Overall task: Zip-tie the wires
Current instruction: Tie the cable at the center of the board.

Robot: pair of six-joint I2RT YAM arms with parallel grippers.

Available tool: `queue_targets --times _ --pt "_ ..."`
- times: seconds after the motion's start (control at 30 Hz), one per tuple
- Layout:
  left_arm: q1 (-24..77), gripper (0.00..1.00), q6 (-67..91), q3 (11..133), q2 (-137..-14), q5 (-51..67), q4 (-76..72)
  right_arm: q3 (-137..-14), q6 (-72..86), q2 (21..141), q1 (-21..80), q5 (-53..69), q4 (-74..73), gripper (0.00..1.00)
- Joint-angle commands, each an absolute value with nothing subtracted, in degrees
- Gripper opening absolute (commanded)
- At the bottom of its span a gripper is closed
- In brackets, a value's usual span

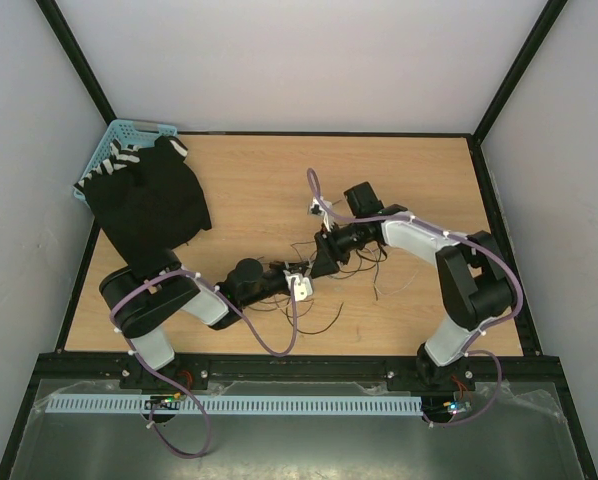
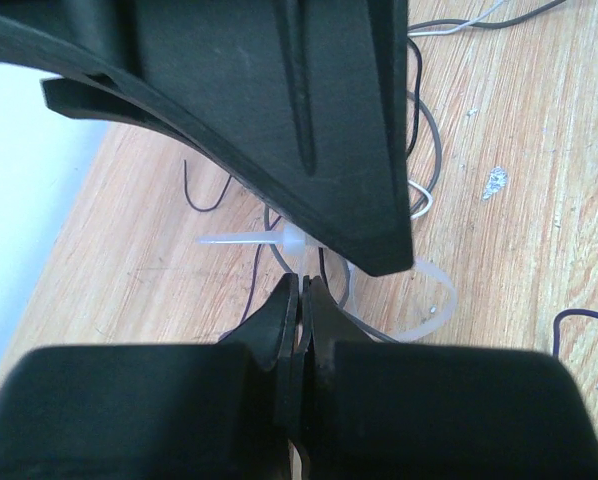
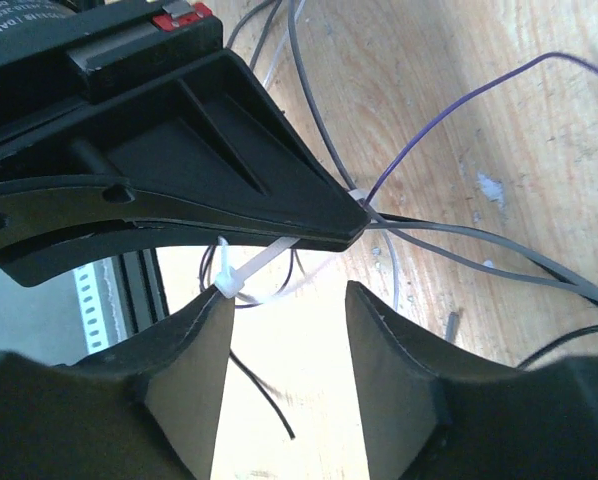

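The zip tie (image 2: 291,238) is a white strip with its head up, its tail pointing left and a loop curving off to the right. My left gripper (image 2: 304,290) is shut on its strap just below the head. Thin dark wires (image 2: 431,150) curl on the wood behind and run through the loop. In the right wrist view the zip tie (image 3: 269,260) stretches from the left gripper's closed fingertips (image 3: 349,222) to its head, which rests against one of my right gripper's fingers. The right gripper (image 3: 284,295) is open with nothing between its fingers. Grey and purple wires (image 3: 479,250) spread right. From above, both grippers meet over the wires (image 1: 324,322).
A black cloth with white stripes (image 1: 149,200) lies at the back left, partly over a blue basket (image 1: 114,150). Purple robot cables (image 1: 279,345) loop off both arms. A white ribbed strip (image 1: 279,405) runs along the near rail below the wooden table (image 1: 419,180).
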State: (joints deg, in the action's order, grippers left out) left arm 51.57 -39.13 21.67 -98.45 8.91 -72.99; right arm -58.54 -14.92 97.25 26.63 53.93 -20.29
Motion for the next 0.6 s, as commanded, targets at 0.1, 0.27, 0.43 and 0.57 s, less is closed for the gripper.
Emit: queue_targets --times 0.1,0.27,0.43,0.57 --pt "50.8 0.0 -37.3 21.9 -99.6 11.3 -75.9 -58.2 -15.1 91.9 26.3 49.4 -19.3 0.64" --pt "50.5 0.0 -36.9 21.9 -100.0 11.8 -75.8 -59.4 -13.6 90.7 26.3 48.2 -18.9 0.66" --pt "50.5 0.0 -36.8 22.1 -100.3 12.1 -75.9 -60.4 -10.7 90.5 26.3 50.2 -16.6 0.65" --pt "50.5 0.0 -36.8 22.2 -100.4 12.2 -75.9 -59.9 -9.5 90.4 26.2 52.1 -14.9 0.64"
